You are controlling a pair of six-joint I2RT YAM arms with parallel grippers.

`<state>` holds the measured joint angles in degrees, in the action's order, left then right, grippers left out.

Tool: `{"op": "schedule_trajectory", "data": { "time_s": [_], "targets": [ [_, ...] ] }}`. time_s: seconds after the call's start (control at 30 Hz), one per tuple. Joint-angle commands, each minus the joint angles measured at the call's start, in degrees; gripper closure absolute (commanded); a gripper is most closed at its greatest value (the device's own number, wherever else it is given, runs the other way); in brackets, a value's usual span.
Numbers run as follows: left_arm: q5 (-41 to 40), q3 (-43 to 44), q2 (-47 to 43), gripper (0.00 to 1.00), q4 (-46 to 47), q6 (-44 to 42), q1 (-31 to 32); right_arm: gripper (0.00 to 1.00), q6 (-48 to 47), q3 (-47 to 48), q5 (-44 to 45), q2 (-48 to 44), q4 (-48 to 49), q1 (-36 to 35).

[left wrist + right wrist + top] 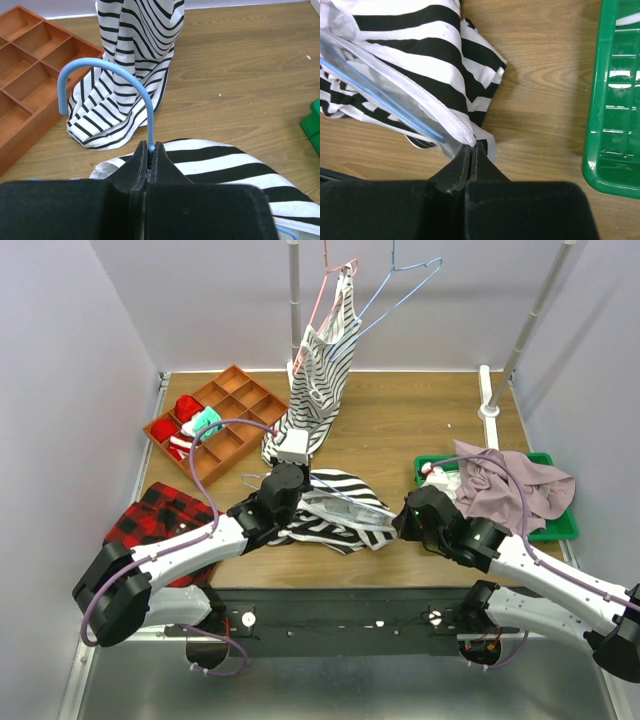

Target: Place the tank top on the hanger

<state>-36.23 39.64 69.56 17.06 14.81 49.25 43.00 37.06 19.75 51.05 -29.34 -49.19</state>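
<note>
The tank top [345,508], with wide black and white stripes, lies crumpled on the table between my two arms. The light-blue wire hanger [102,67] rises with its hook above the cloth. My left gripper [150,148] is shut on the hanger's neck just under the hook. In the right wrist view the hanger's blue wire [380,95] runs inside the tank top [425,55]. My right gripper [471,146] is shut on the tank top's white hem, which stretches taut up to the left. In the top view the left gripper [283,480] is at the upper left edge of the cloth and the right gripper [400,523] is at its right edge.
A finer-striped top [320,370] hangs on a pink hanger [325,290] at the back, beside another blue hanger [410,285]. An orange compartment tray [240,390] stands at the back left and a red plaid cloth [160,515] at the front left. A green tray [562,528] at right holds a mauve garment [510,485].
</note>
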Motion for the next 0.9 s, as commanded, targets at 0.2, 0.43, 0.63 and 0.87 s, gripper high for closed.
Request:
{"op": "schedule_trajectory", "data": {
  "time_s": [0.2,0.43,0.63,0.87],
  "targets": [
    [-3.0,0.6,-1.1,1.00,1.9,0.3,0.3,0.99,0.9,0.5,1.4,1.1,0.1,-0.5],
    [-2.0,-0.3,-0.6,1.00,3.6,1.5,0.3,0.99,1.3,5.4,2.2,1.2,-1.2,-0.4],
    [-2.1,0.9,1.7,1.00,5.0,1.5,0.3,0.99,0.9,11.0,2.0,5.7,-1.1,-0.5],
    [-2.4,3.7,3.0,1.00,5.4,1.2,1.0,0.99,0.3,16.5,2.4,13.1,-0.6,-0.5]
  ]
}}
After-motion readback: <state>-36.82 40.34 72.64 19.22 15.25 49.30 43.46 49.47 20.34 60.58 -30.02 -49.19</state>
